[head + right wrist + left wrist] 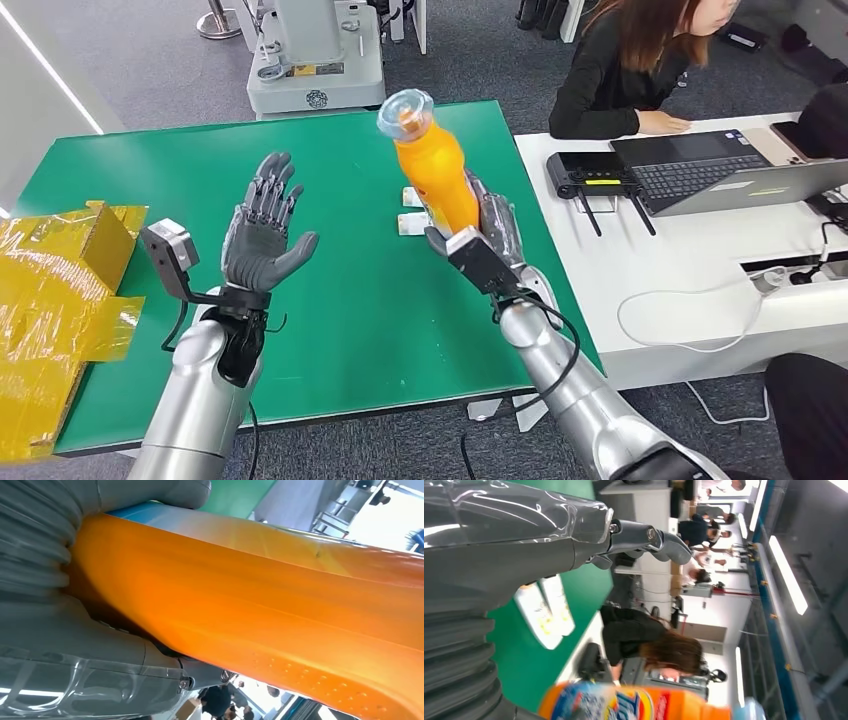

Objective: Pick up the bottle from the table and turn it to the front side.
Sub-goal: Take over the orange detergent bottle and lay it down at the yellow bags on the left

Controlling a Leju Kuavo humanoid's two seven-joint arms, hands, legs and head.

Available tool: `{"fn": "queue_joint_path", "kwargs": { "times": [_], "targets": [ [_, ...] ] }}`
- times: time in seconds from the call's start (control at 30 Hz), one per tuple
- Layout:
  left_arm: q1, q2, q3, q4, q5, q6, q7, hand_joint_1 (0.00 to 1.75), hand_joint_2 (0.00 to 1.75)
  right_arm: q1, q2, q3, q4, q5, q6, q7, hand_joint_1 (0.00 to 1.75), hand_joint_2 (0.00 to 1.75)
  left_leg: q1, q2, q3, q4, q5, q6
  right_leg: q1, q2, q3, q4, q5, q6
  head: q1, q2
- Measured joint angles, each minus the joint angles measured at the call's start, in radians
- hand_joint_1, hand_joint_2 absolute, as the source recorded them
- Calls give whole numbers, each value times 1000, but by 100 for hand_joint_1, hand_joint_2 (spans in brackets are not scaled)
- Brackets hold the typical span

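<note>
An orange Tide detergent bottle with a clear blue cap is held up off the green table, tilted with its cap toward the far side. My right hand grips its lower part, and up close the orange body presses against the palm. My left hand is raised over the table to the bottle's left, palm up, fingers spread, holding nothing. The bottle's printed label faces my left wrist camera, beyond the left hand's thumb.
Two small white packets lie on the table behind the bottle. Yellow-taped cardboard sits at the table's left edge. A white desk with a laptop stands to the right, where a person sits.
</note>
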State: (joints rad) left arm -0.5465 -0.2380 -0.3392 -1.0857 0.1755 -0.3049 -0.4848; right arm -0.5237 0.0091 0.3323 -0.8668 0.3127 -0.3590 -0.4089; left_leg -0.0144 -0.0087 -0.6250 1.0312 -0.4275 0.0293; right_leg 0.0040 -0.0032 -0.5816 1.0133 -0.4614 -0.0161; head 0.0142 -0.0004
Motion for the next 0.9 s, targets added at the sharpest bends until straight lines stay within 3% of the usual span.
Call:
{"fn": "queue_joint_path", "kwargs": {
  "times": [0.5, 0.7, 0.9],
  "targets": [
    [-174, -57, -40, 79, 32, -18, 17, 0, 175, -186, 182, 14, 192, 85, 52, 28, 175, 175, 0, 0, -2, 0, 0, 0, 0, 0, -3, 0, 0, 0, 0, 0],
    [-190, -62, -43, 110, 40, -21, 10, 0, 175, -195, 198, 23, 210, 99, 55, 30, 175, 175, 0, 0, -2, 0, 0, 0, 0, 0, -3, 0, 0, 0, 0, 0],
    [-265, -57, -45, 288, 74, -20, -47, 0, 175, -225, 234, 61, 308, 148, 72, 34, 175, 175, 0, 1, -3, 0, 0, 0, 0, 1, -3, 1, 0, 0, 0, 0]
  ]
}}
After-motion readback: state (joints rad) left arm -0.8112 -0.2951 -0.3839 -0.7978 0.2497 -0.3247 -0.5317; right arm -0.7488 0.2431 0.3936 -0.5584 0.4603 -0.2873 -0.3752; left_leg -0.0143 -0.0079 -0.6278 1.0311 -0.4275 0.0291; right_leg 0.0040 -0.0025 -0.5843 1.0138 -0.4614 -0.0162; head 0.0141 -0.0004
